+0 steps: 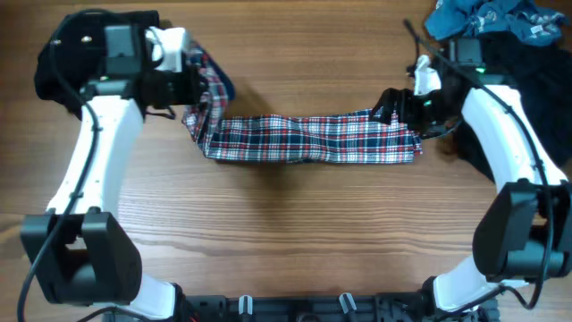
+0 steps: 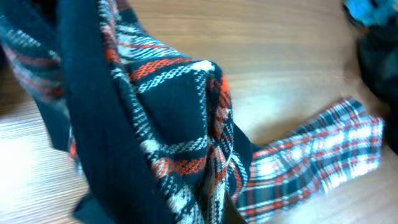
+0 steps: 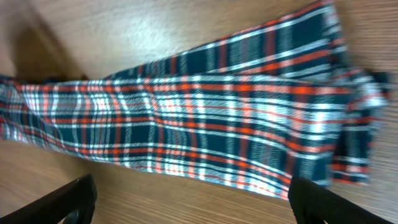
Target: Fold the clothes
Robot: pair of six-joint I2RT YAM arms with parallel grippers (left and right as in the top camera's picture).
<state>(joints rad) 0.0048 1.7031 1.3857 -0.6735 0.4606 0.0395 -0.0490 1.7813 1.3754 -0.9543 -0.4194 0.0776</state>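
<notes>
A crumpled blue fabric garment (image 1: 492,18) and a black one (image 1: 545,76) lie heaped beyond the right end of the red, navy and white plaid garment (image 1: 313,139). The plaid stretches as a long band across the wooden table (image 1: 295,241), its long axis running left to right. The left gripper (image 1: 198,82) is clenched on its lifted left end. The right gripper (image 1: 393,107) hangs spread wide over its right end, grasping nothing.

Even light, wrist views blurred
</notes>
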